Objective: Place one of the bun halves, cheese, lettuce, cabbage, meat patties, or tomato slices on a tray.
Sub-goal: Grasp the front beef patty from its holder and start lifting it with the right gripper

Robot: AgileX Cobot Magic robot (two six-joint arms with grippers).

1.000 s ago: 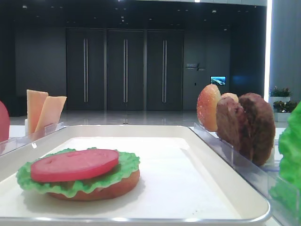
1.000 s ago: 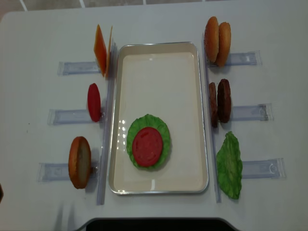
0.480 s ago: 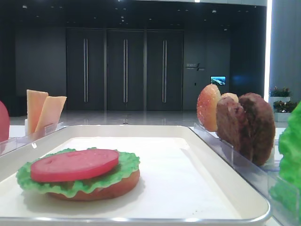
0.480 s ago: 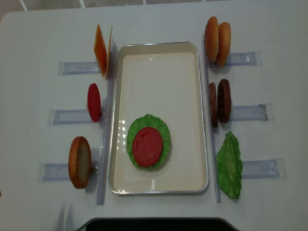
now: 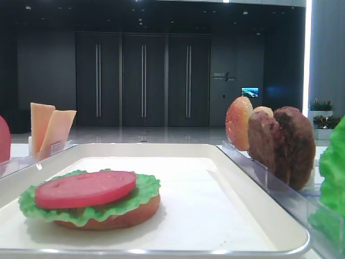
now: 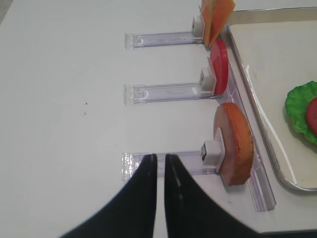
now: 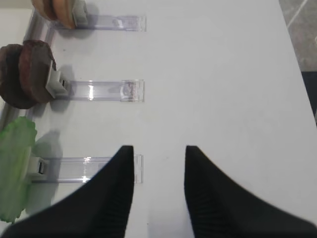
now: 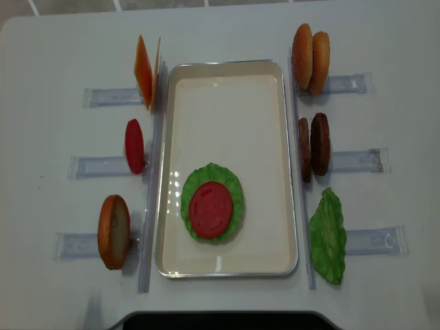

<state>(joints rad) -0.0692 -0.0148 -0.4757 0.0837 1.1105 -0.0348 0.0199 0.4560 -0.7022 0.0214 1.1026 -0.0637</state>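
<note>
Tray (image 8: 289,165), white, rimmed, centred on pale surface (image 8: 55,48); landmark for all entries below.

Inside tray, toward near end: bun base (image 5: 135,213) lying flat, lettuce leaf (image 8: 232,180) on it, tomato slice (image 8: 210,210) on top.

Left of tray, each upright at the end of a clear holder (image 8: 110,97):
- cheese slices (image 8: 144,71), two, at far corner, leaning together;
- second tomato slice (image 8: 135,146), on edge, at mid-length;
- bun half (image 8: 113,231), on edge, at near corner.

Right of tray, likewise upright on clear holders:
- two bun halves (image 8: 310,58), side by side, at far corner;
- two meat patties (image 8: 314,145), touching, at mid-length;
- spare lettuce leaf (image 8: 328,236), at near corner.

Left fingers (image 6: 160,166): dark, nearly closed, only a thin slit between the tips, nothing held; over bare surface left of tray, tips just beside the outer end of the bun half's holder.

Right fingers (image 7: 158,161): dark, parted with a clear gap, nothing held; over bare surface right of tray, one tip just beside the outer end of the spare leaf's holder, well apart from patties.
</note>
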